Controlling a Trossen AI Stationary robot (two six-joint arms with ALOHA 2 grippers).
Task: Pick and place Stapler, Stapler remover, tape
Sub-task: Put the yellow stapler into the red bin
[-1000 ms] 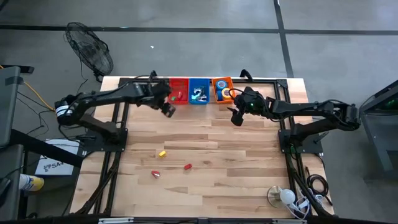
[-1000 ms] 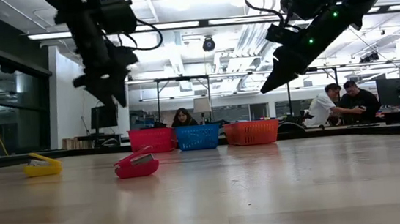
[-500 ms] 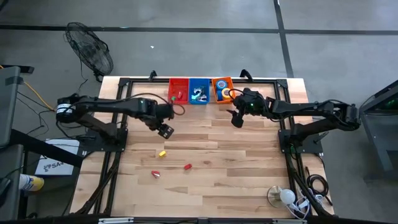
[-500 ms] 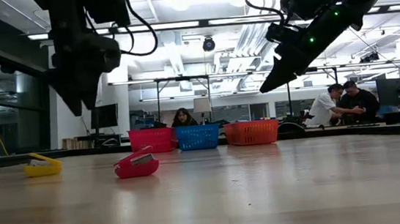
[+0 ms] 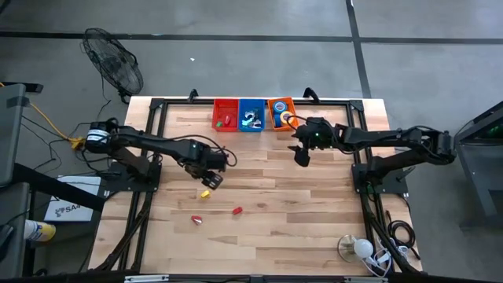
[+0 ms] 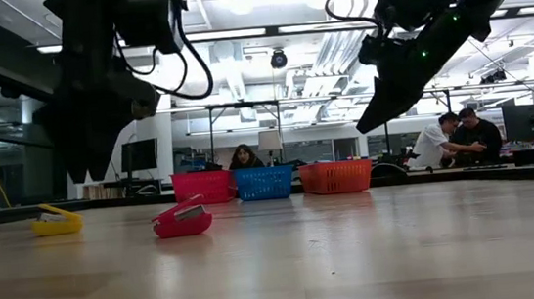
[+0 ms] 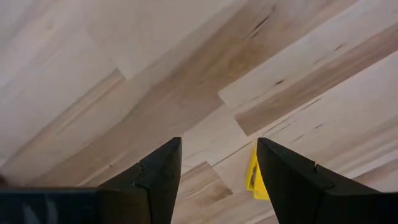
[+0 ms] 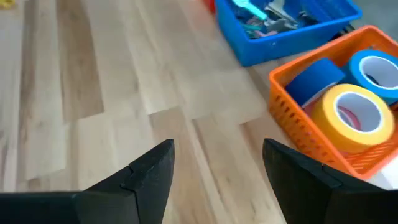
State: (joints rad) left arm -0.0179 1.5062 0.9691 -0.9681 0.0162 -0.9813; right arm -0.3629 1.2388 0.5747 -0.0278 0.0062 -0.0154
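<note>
Three small items lie on your near half of the table point(image 5: 314, 212): a red stapler remover point(image 5: 196, 221) nearest you, a second red piece point(image 5: 236, 211) a little farther in and to its right, and a yellow stapler point(image 5: 205, 193) beyond both. In the low view the yellow one point(image 6: 56, 222) sits far left and a red one point(image 6: 183, 219) just right of it, both flat on the wood.

Your left gripper point(image 5: 211, 180) hangs just above and beside the yellow stapler, not touching it. Its wrist view shows the two dark fingers point(image 7: 158, 180) spread apart with nothing between them, bare planks in the gap, and the yellow stapler point(image 7: 254, 177) close against the inner edge of one finger.

Farther back, your right gripper point(image 5: 302, 158) hovers over open table in front of the bins. Fingers point(image 8: 149, 171) spread, nothing held.

At the far edge, three bins stand in a row, touching: red bin point(image 5: 224, 104), blue bin point(image 5: 251, 125), orange bin point(image 5: 273, 110). The orange bin point(image 8: 298, 121) holds tape: a yellow roll point(image 8: 351, 115) with two blue rolls point(image 8: 373, 68) beside it. The blue bin point(image 8: 261, 46) holds mixed small tools; too blurred to name.

Beyond the table, people point(image 6: 458, 139) sit in the room.
</note>
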